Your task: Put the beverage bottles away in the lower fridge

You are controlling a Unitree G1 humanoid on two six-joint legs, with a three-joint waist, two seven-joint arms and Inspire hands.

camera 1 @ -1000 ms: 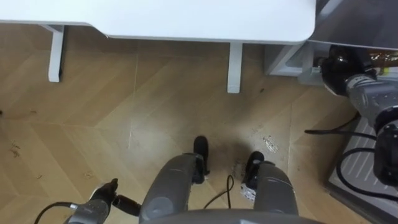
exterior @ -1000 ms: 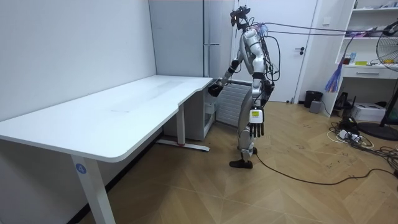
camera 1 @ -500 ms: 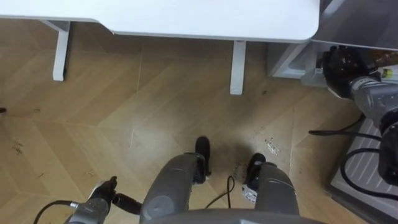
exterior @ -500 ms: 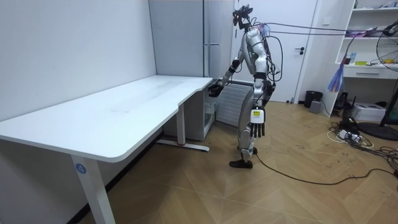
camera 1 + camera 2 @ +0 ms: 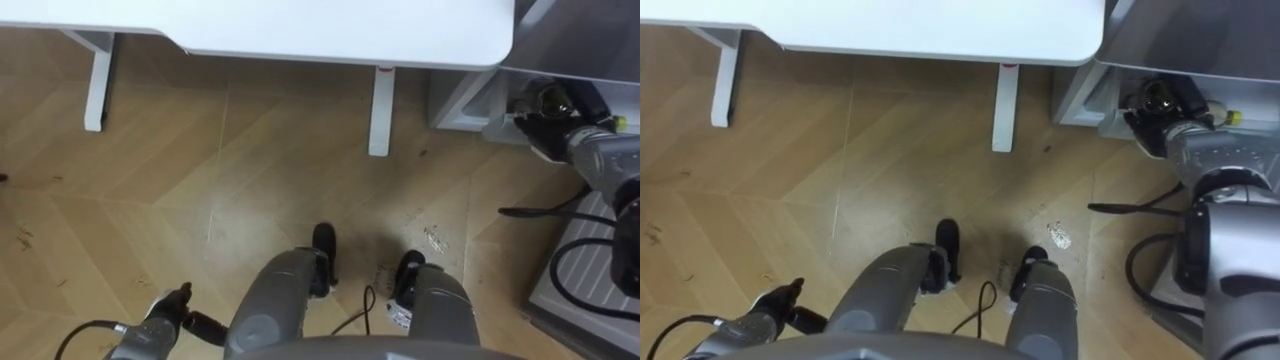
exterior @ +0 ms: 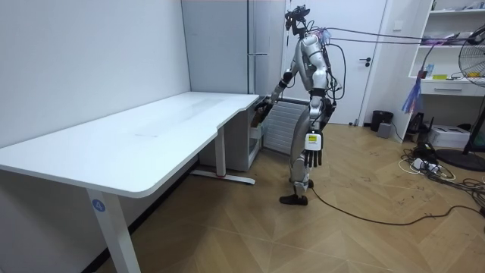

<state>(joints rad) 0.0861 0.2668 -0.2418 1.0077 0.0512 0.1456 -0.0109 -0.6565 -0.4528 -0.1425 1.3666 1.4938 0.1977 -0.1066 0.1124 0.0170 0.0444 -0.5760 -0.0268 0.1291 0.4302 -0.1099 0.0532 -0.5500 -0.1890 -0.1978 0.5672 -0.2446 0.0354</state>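
I stand at the end of the white desk, facing the tall grey fridge. My right arm reaches forward, and my right hand is at the fridge's low opening with its dark fingers spread apart. A small round glinting thing shows among the fingers; I cannot tell what it is. A tiny yellow-green spot sits beside the wrist. My left hand hangs open at my side, and its fingers show low on the left.
The white desk spreads along the top, with one leg just left of the fridge opening. A pale ribbed panel lies low on my right. Wooden floor stretches out to my left.
My right hand was a closed dark fist at the fridge opening; its fingers have spread apart. The left hand hangs as before.
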